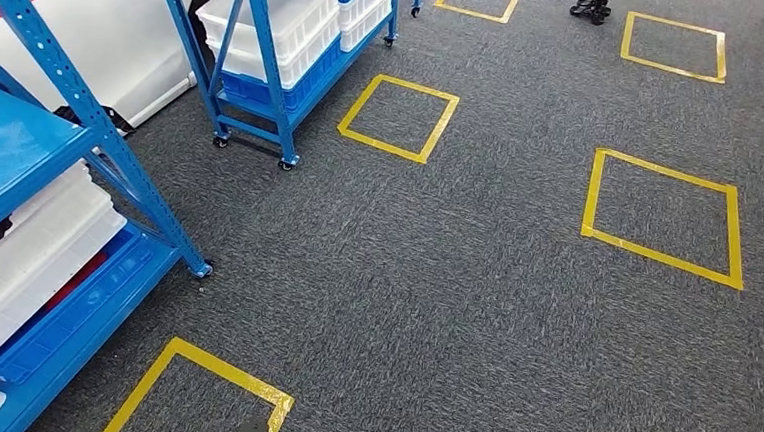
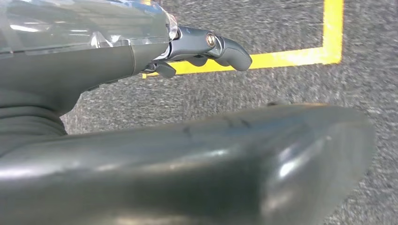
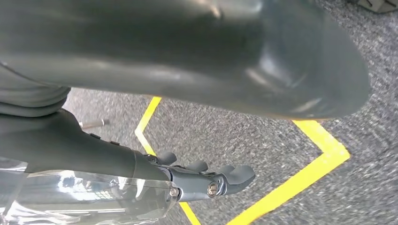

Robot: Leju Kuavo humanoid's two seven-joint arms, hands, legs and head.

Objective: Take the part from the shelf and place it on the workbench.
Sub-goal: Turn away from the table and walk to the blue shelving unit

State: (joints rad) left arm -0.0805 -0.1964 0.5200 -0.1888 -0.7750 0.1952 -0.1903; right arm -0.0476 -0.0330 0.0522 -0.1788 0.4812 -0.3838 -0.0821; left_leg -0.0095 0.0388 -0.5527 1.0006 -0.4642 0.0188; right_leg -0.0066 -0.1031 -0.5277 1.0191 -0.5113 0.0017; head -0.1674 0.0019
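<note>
Two blue shelf units stand on the grey carpet (image 1: 432,309): the near shelf (image 1: 53,206) at the robot's left, and a second wheeled shelf (image 1: 267,59) beyond it. White trays (image 1: 25,254) lie stacked on the lower levels of the near shelf, above a blue bin (image 1: 71,322); white trays and blue bins also fill the second shelf. No individual part can be told apart on either shelf. Yellow tape squares (image 1: 399,117) mark the carpet to the right of the near shelf, and one square (image 1: 197,390) lies just in front of its foot. The left robot hand (image 2: 206,47) hangs over the carpet beside a yellow tape line (image 2: 300,56), fingers slightly curled and apart, holding nothing. The right robot hand (image 3: 206,180) hangs likewise over a tape corner (image 3: 324,159), fingers apart, holding nothing.
</note>
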